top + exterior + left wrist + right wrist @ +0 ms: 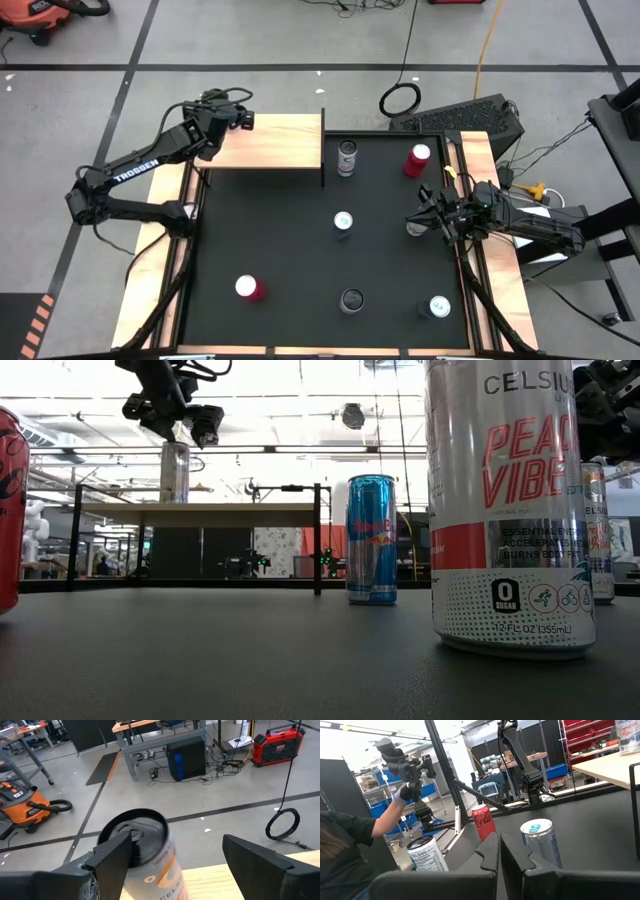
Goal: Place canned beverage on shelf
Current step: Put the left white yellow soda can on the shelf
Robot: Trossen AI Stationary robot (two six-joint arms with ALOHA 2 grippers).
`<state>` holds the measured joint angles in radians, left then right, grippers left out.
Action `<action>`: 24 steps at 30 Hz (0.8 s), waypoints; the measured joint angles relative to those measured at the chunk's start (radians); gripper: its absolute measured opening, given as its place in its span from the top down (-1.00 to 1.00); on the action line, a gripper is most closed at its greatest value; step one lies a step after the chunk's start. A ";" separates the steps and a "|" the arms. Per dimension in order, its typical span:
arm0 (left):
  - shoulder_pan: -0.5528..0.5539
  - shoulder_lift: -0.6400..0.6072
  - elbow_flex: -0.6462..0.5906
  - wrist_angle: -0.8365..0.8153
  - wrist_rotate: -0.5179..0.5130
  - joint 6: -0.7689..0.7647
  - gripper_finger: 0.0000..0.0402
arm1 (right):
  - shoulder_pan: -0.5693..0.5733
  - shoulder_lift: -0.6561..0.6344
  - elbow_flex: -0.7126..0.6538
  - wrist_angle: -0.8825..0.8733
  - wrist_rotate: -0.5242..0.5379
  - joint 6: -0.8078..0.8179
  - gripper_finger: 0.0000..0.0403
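A silver Celsius can point(145, 855) with a dark top stands upright on its base on the far left part of the pale wood shelf point(275, 145); it also shows in the low view point(174, 472). My left gripper point(175, 855) is open around the can's top, one finger close beside the rim and the other well apart; it also shows in the high view point(228, 118). My right gripper point(499, 852) is shut and empty, low over the table's right side point(425, 213), beside a small can point(415, 229). My left gripper has one finger point(117, 857) right beside the can's top rim point(131, 839); I cannot tell whether it touches. The other finger point(260, 857) stands clear of the can. The can stands upright on the shelf.
Several cans stand on the black table: a silver one point(347, 158) and a red one point(417, 158) at the far side, a Red Bull point(343, 222) in the middle, a red one point(248, 288), a dark one point(351, 300) and another point(438, 307) near. A person point(350, 840) stands off the table's near side.
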<state>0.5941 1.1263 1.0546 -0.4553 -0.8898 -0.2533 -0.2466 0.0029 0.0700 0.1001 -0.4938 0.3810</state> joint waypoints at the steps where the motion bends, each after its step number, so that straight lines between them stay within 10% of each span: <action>1: 0.000 0.000 0.000 0.000 -0.005 0.001 -0.56 | 0.000 0.000 0.000 0.000 0.000 0.000 1.00; 24: -0.058 -0.059 0.000 0.102 0.010 0.070 -0.56 | 0.000 0.000 0.000 0.000 0.000 -0.003 1.00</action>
<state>0.5357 1.0673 1.0550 -0.3532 -0.8795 -0.1829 -0.2466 0.0029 0.0700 0.1001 -0.4938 0.3782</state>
